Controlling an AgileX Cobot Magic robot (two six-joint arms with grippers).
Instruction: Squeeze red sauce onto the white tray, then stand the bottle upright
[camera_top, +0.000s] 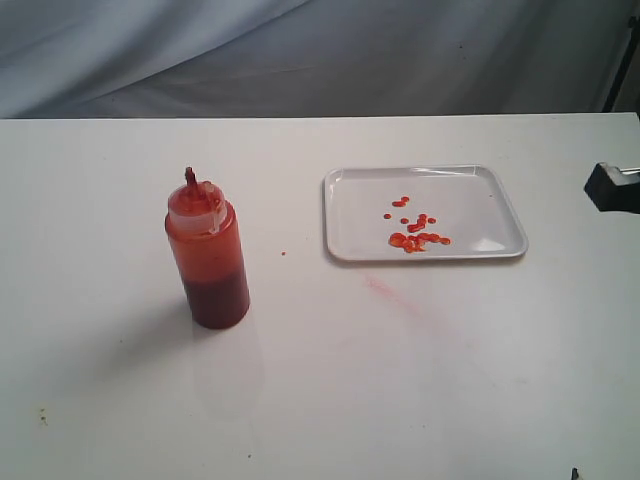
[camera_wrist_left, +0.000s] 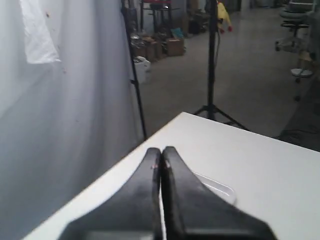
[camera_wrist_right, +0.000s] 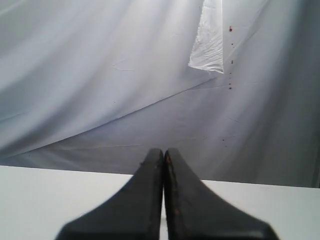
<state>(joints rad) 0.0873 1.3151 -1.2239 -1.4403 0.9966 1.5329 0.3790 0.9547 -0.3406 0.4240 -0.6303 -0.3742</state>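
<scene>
The left end effector (camera_wrist_left: 161, 150) and the right end effector (camera_wrist_right: 164, 151) each had their jaws pressed flat together on nothing, held clear of the work, which suited a job judged finished. The bottle (camera_top: 208, 255) stood upright and free on the table (camera_top: 400, 400), well apart from the white tray (camera_top: 345, 250), nozzle up so nothing could leak. The red sauce (camera_top: 415, 238) lay as small drops and blobs within the tray's rim, where it belonged.

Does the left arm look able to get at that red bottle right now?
Probably yes: the bottle stands upright, alone on the table, with nothing crowding it. The left claw is shut, though, so it would need opening first.
</scene>
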